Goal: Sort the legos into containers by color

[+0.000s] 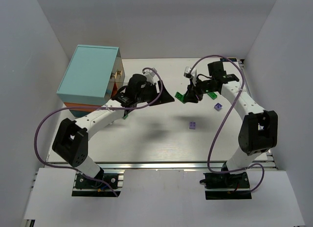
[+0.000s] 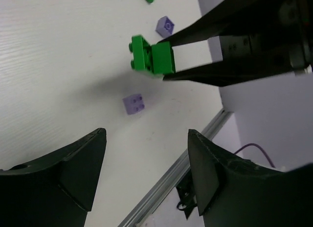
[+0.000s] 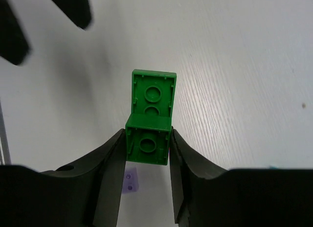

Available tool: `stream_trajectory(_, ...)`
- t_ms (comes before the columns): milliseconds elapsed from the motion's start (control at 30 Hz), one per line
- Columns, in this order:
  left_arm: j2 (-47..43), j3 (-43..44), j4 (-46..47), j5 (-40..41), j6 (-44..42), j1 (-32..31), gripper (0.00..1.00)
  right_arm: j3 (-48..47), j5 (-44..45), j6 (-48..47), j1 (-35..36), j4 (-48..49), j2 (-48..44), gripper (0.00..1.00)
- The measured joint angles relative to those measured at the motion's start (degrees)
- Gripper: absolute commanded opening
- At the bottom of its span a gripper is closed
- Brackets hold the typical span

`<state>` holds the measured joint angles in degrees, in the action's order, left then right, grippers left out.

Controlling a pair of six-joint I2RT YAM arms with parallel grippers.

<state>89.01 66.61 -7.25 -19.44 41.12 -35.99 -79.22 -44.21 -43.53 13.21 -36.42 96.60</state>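
While pinching green lego by one end in right gripper, aiming its long axis past tips toward left gripper, gaping empty, sitting nearer cabinet.

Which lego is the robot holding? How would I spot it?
Start at the big teal-topped cabinet at the back left, then look straight across the white table to the right gripper. Pinched between its two black fingers is a green lego. It's the only one being held: the other green lego and the purple legos lie loose on the table.
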Motion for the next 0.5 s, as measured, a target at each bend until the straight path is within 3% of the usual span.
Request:
stream_trajectory(333,4.4,1.8,8.9,-5.9,5.0,0.0,0.79,0.1,-10.7,-9.5,1.0,-3.0,-1.7,0.00)
stream_trajectory(500,4.8,2.2,9.6,-6.9,5.8,0.0,0.70,0.6,-13.0,-11.8,1.6,-3.8,-3.0,0.00)
